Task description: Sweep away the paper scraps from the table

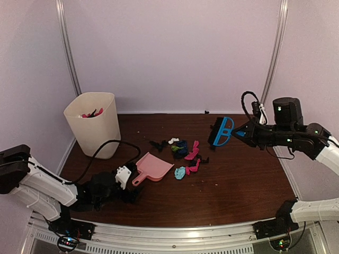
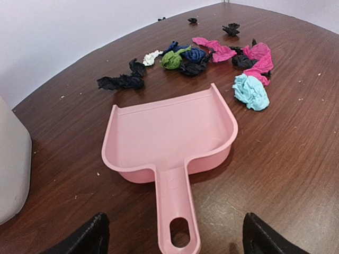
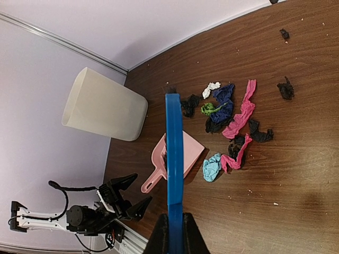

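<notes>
The paper scraps [image 1: 185, 152] lie clustered mid-table [image 1: 238, 185]: pink, dark blue, green, white, black, and a light blue one [image 2: 250, 91] nearest the pink dustpan [image 1: 153, 166]. They also show in the right wrist view [image 3: 228, 121]. My left gripper [image 2: 175, 219] is open and low over the table, its fingers either side of the dustpan handle [image 2: 177, 211] without touching it. My right gripper [image 3: 174, 227] is shut on the blue hand brush [image 3: 174, 153] and holds it in the air at the right rear [image 1: 221, 131], above and right of the scraps.
A cream waste bin [image 1: 92, 124] stands at the back left with some scraps inside. A few small black bits [image 3: 286, 89] lie apart toward the back wall. A silver rail [image 1: 175, 233] runs along the front edge.
</notes>
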You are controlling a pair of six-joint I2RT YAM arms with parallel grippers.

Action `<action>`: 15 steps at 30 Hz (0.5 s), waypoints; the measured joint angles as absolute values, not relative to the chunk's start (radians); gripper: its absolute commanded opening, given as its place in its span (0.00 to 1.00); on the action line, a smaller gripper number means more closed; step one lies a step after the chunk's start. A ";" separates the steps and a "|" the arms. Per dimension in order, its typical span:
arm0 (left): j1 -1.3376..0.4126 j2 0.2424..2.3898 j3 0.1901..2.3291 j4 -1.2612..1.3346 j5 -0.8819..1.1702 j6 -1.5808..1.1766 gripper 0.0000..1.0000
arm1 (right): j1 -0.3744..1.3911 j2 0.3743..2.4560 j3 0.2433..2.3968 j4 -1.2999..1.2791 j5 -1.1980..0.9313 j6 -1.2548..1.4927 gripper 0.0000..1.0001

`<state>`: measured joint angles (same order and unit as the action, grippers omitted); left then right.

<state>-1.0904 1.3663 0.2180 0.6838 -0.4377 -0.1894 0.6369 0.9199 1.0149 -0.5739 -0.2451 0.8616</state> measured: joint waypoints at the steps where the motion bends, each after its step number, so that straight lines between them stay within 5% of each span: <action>1: -1.082 1.370 0.216 0.694 -0.430 -0.186 0.84 | 0.637 0.916 1.015 -0.576 -0.244 0.863 0.00; 15: -0.949 1.464 0.213 0.801 -0.233 -0.138 0.75 | 0.637 0.904 1.015 -0.589 -0.234 0.874 0.00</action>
